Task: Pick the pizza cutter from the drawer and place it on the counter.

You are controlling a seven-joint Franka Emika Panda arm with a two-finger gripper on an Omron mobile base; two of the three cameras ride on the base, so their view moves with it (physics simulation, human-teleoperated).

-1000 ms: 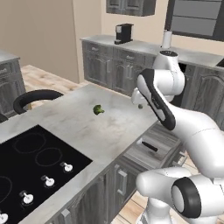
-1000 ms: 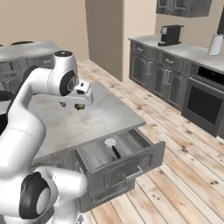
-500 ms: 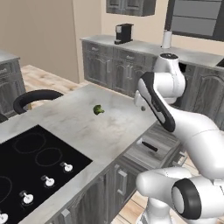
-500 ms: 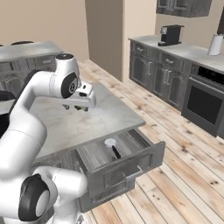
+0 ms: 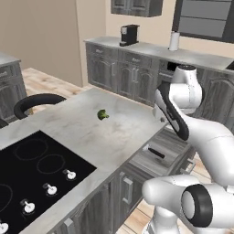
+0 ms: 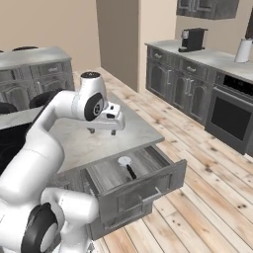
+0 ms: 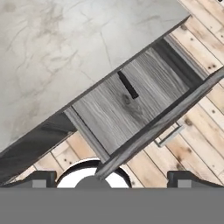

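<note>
Wide shallow drawer (image 6: 129, 184) with grey wood-grain front and silver bar handle stands pulled out from the island, nearest the base in the right base view. Small pizza cutter (image 6: 127, 165) with pale silvery round disc blade and short black handle lies flat on the drawer's grey floor, blade toward the island, handle pointing out toward the front. Hand view shows just the black handle (image 7: 127, 84) poking out from under the stone edge.

Above the drawer, the two-finger gripper (image 6: 102, 131) hangs over the edge of the large light grey-white marbled stone counter (image 6: 94, 141), fingers pointing down, spread wide apart, nothing between them. Gripper well apart from the cutter.

Further back on the counter, small green broccoli floret (image 5: 103, 114) sits alone on bare stone. Inset black glass cooktop (image 5: 32, 173) with white knobs to the left in the left base view.

Beyond, light plank floor (image 6: 207, 168), then far wall counter with black coffee machine (image 6: 191, 39) and white paper roll (image 6: 242, 50).
</note>
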